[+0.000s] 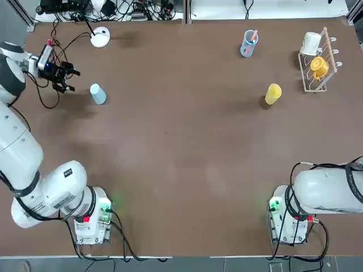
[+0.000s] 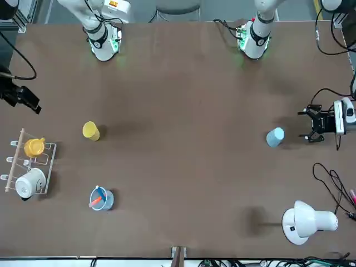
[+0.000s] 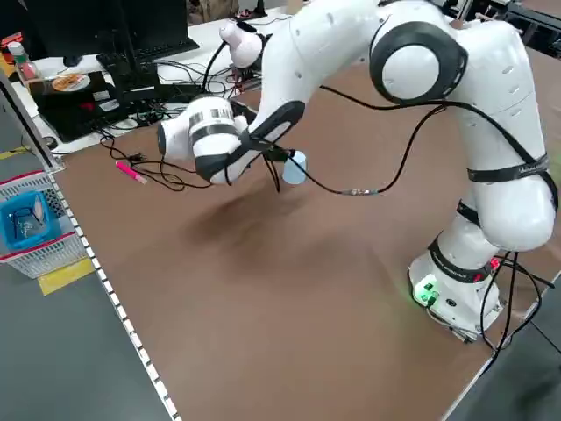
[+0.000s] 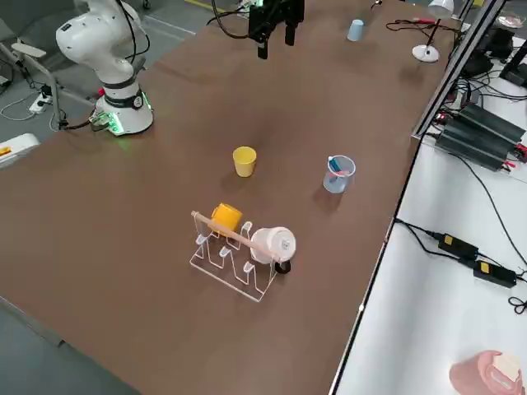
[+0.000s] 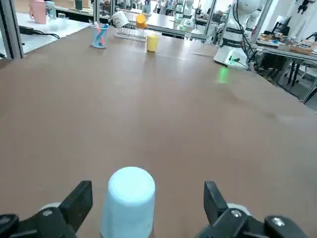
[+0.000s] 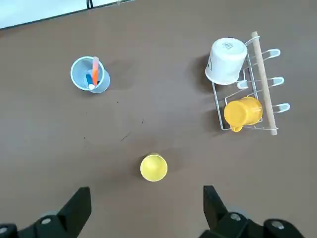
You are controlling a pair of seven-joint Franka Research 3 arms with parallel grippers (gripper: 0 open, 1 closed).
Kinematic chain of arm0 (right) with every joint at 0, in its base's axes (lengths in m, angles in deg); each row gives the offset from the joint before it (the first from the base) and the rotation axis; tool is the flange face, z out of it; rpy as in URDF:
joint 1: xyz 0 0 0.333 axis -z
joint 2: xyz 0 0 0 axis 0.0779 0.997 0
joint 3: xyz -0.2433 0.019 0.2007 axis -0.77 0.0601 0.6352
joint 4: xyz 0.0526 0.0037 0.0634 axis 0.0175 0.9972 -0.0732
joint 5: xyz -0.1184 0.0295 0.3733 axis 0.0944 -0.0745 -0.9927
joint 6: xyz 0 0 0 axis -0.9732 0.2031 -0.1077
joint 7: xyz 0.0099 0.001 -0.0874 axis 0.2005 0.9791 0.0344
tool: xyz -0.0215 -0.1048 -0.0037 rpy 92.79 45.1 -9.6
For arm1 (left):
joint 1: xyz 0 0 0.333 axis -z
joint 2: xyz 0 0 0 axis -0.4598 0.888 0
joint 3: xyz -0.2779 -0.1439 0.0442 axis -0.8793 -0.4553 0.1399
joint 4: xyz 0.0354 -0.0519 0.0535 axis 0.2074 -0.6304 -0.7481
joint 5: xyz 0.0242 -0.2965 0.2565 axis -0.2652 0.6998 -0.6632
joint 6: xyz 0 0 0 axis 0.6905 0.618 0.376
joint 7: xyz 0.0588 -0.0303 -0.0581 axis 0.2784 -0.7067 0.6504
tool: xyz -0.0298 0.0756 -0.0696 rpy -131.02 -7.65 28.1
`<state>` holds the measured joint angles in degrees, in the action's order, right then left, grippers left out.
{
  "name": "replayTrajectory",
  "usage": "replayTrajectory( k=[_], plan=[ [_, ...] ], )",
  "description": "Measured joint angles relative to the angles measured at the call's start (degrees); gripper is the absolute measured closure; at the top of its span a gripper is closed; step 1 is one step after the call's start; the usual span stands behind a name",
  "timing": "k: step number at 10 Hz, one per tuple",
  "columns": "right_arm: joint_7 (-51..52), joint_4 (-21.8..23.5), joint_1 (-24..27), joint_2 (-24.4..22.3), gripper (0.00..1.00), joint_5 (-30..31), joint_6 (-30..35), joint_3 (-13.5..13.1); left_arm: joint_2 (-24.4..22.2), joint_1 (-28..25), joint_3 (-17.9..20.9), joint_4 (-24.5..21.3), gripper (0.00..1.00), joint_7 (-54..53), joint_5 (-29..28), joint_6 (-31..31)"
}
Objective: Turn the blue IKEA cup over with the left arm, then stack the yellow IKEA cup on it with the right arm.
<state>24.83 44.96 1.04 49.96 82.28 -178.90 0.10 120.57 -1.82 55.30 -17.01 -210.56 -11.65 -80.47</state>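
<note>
Left gripper [image 1: 67, 79], upper left of the top view: level, jaws wide, empty, just beside the blue IKEA cup [image 1: 97, 93]. In the left wrist view, cup [image 5: 128, 202] low in frame between the fingertips [image 5: 81, 198], nearer one than the other, not touching. Cup upright on the table [image 1: 181, 147], solid end up.

Right gripper [image 6: 146, 210]: parked, spread wide, well away from the yellow IKEA cup [image 6: 153, 167]; that cup at right of centre in the top view [image 1: 273, 93], near the mug rack [image 1: 317, 62].

Likely risks: off-centre closing nudging or toppling the light tumbler; tapered plastic slipping mid-flip; lamp cable [image 1: 71, 39] nearby snagging the wrist.
</note>
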Motion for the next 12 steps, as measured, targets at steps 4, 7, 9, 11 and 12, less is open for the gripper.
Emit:
replayTrajectory(
  k=[4,7,9,11,12],
  plan=[
    [0.0,0.0,0.0,0.0,0.0,0.0,0.3,0.0,6.3,-0.4,0.0,1.2,0.01,-4.5,4.6,-0.6],
    [0.0,0.0,0.0,0.0,0.0,-0.6,0.4,0.0,10.0,-0.6,-0.2,3.9,0.01,-5.1,5.1,-3.5],
    [0.0,0.0,0.0,0.0,0.0,-0.8,0.4,0.0,10.7,-0.4,-0.3,3.9,0.01,-5.4,5.1,-4.9],
    [0.0,0.0,0.0,0.0,0.0,-0.8,0.4,0.0,11.4,-0.4,-1.2,3.9,0.01,-6.3,5.2,-5.0],
    [0.0,0.0,0.0,0.0,0.0,-0.8,0.4,0.0,11.5,-0.4,-2.0,3.9,0.01,-6.3,5.7,-5.2]
  ],
)
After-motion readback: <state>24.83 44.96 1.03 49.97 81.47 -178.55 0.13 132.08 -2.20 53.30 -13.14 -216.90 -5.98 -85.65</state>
